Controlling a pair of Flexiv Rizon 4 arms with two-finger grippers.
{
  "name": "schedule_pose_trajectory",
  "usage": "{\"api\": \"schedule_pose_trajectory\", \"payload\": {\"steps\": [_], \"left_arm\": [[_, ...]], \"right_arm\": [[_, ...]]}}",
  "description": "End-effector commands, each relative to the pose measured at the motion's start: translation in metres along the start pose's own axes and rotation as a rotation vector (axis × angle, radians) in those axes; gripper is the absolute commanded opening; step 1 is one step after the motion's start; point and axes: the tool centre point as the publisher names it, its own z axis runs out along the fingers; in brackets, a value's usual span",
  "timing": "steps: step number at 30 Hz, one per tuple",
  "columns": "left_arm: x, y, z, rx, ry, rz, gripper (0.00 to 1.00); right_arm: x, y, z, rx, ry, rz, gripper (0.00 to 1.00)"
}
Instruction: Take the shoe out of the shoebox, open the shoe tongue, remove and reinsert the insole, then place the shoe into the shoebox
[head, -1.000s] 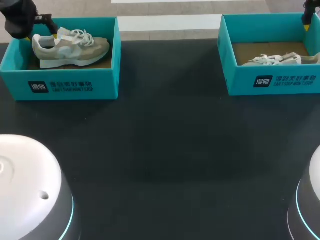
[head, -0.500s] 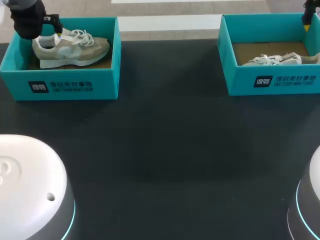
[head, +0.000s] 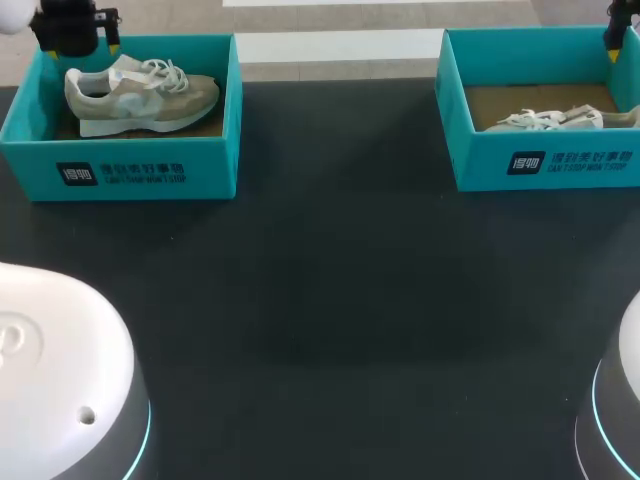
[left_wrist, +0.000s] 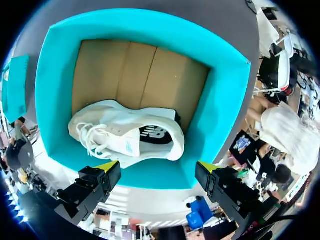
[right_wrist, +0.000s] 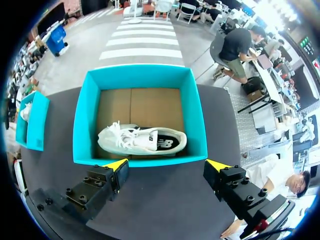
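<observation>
Currently left end effector (left_wrist: 157, 167) has its fingers wide apart, gripping nothing. It hangs above the heel end of the grey-white shoe (left_wrist: 125, 137), which lies inside the teal shoebox (left_wrist: 220, 100). Right end effector (right_wrist: 166, 165) is likewise spread and empty, hanging over a second shoebox (right_wrist: 200, 125) with a white sneaker (right_wrist: 142, 140) inside. Both boxes sit well apart on the dark counter (head: 330, 300).

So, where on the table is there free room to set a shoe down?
The dark table between the left shoebox and right shoebox, and in front of them, is bare. Inside, the left shoe and right shoe each take up only one side of the floor.
</observation>
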Motion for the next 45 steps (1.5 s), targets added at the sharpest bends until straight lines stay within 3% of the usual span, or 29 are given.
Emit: {"api": "schedule_pose_trajectory", "payload": {"steps": [1, 4, 9, 12, 15, 24, 26, 31, 36, 40, 45], "left_arm": [[-0.003, 0.021, 0.026, 0.008, 0.047, -0.005, 1.00], [0.000, 0.025, 0.032, 0.010, 0.039, -0.018, 1.00], [0.010, 0.023, 0.034, 0.041, 0.020, -0.062, 0.49], [0.015, 0.019, 0.043, 0.113, 0.022, -0.067, 0.45], [0.021, 0.012, 0.047, 0.160, 0.012, -0.056, 0.47], [0.039, 0.003, 0.048, 0.177, 0.019, 0.020, 0.49], [0.040, 0.000, 0.051, 0.187, 0.020, 0.060, 0.55], [0.039, -0.005, 0.063, 0.191, 0.029, 0.134, 0.50], [0.035, -0.004, 0.072, 0.210, 0.025, 0.132, 0.68], [0.035, -0.006, 0.080, 0.233, 0.007, 0.132, 0.64], [0.036, -0.011, 0.093, 0.260, 0.008, 0.134, 0.67]], "right_arm": [[0.000, -0.001, 0.000, -0.003, 0.000, 0.001, 1.00], [0.000, -0.001, 0.000, -0.003, 0.000, 0.001, 1.00], [0.000, -0.001, 0.000, -0.003, 0.000, 0.001, 1.00], [0.000, -0.001, 0.000, -0.003, 0.000, 0.001, 1.00], [0.000, -0.001, 0.000, -0.003, 0.000, 0.001, 1.00], [0.000, -0.001, 0.000, -0.003, 0.000, 0.001, 1.00], [0.000, -0.001, 0.000, -0.003, 0.000, 0.001, 1.00], [0.000, -0.001, 0.000, -0.003, 0.000, 0.001, 1.00], [0.000, -0.001, 0.000, -0.003, 0.000, 0.001, 1.00], [0.000, -0.001, 0.000, -0.003, 0.000, 0.001, 1.00], [0.000, -0.001, 0.000, -0.003, 0.000, 0.001, 1.00]]}}
